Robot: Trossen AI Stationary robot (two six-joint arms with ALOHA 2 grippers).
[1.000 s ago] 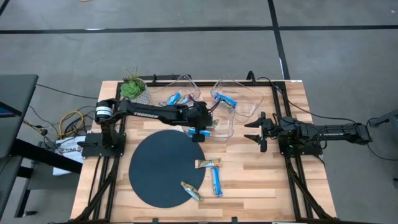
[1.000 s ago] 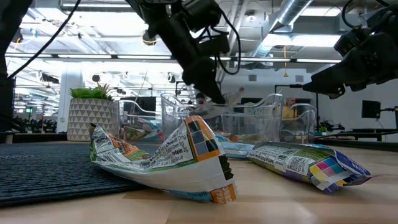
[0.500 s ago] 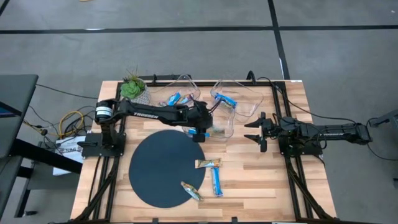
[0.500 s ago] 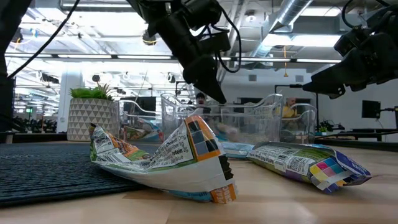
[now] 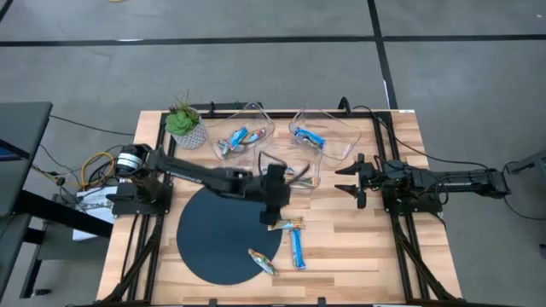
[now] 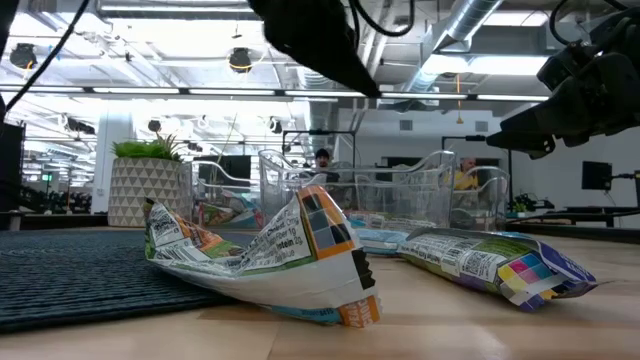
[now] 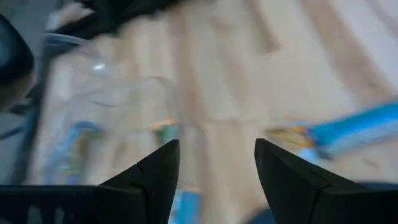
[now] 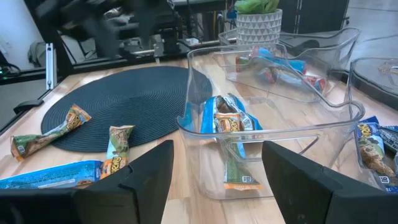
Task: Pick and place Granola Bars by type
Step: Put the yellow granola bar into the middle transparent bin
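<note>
Three granola bars lie flat on the table by the round dark mat (image 5: 226,230): one orange-ended (image 5: 286,224), one blue (image 5: 298,249), one partly on the mat's edge (image 5: 263,262). More bars lie inside three clear bins: the far left one (image 5: 247,132), the far right one (image 5: 320,135) and the middle one (image 5: 296,173). My left gripper (image 5: 275,207) hovers open over the mat's right edge, just far of the orange-ended bar, with nothing between its fingers (image 7: 155,177). My right gripper (image 5: 354,182) waits open to the right of the middle bin.
A potted plant (image 5: 182,122) stands at the far left corner. Black frame rails run along the table's left and right sides (image 5: 401,247). In the low view two bars (image 6: 260,250) (image 6: 490,265) lie close to the camera. Bare wood shows at the near right.
My left gripper has opened over the middle bin and let go of a bar, which has dropped into that bin. It has then drawn back toward the table's near edge, and now hangs over the mat's right edge.
</note>
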